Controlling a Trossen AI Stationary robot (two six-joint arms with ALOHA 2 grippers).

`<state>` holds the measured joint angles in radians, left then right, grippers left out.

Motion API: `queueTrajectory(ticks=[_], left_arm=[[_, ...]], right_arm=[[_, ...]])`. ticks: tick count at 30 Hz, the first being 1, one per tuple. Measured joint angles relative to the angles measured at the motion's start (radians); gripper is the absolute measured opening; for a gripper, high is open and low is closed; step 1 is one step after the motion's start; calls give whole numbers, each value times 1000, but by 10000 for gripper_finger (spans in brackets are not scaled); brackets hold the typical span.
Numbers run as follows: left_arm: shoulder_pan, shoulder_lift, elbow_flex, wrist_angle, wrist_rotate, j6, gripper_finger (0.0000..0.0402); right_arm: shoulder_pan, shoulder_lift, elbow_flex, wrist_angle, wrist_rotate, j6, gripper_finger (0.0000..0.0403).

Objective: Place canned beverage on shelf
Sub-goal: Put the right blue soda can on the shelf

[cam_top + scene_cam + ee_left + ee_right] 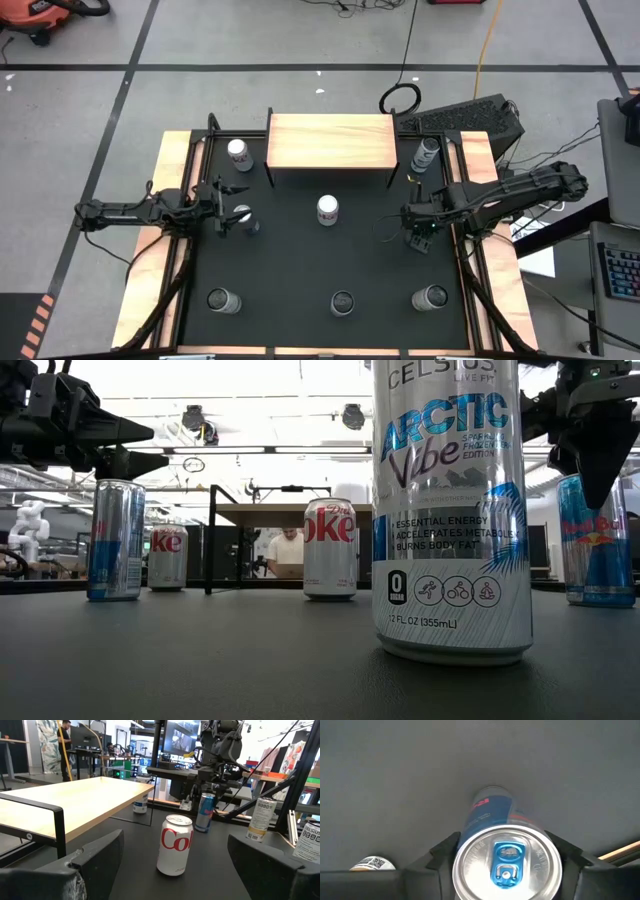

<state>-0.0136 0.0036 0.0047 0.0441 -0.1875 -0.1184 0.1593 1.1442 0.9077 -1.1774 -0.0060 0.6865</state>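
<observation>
A blue and silver Red Bull can [507, 865] stands upright on the black mat at the table's right side, also seen in the low view [595, 550]. My right gripper [420, 238] points down over it and is shut on its top. The shelf [330, 140], a light wood top on thin black legs, stands at the far middle with nothing on it. A Diet Coke can [328, 210] stands at the table's middle, in front of the shelf. My left gripper [225, 215] waits open and level at the left, just above a slim silver-blue can [115, 540]. My right gripper has the Red Bull can's upper wall just under the rim [462, 855] between its two fingers [442, 852], one on each side. The fingers come from above, pointing down. The can stays upright with its base on the mat [202, 829].
Other cans stand around the mat: one at the far left [238, 152], one at the far right [425, 153], and three along the near edge [222, 300], [342, 302], [430, 297]. The tall Celsius can [450, 510] fills the low view's middle.
</observation>
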Motion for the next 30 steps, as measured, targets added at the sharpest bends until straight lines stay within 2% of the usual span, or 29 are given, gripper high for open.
queueTrajectory(ticks=[12,17,25,30], left_arm=[[0,0,0,1,0,0,361],[0,0,0,36,0,0,361],[0,0,13,53,-1,-5,361],[0,0,14,50,-1,-5,361]], right_arm=[[-1,0,2,-1,-44,7,203],[-2,2,57,-3,-61,2,203],[-27,1,210,-36,40,-56,203],[-65,1,324,-38,133,-155,203]])
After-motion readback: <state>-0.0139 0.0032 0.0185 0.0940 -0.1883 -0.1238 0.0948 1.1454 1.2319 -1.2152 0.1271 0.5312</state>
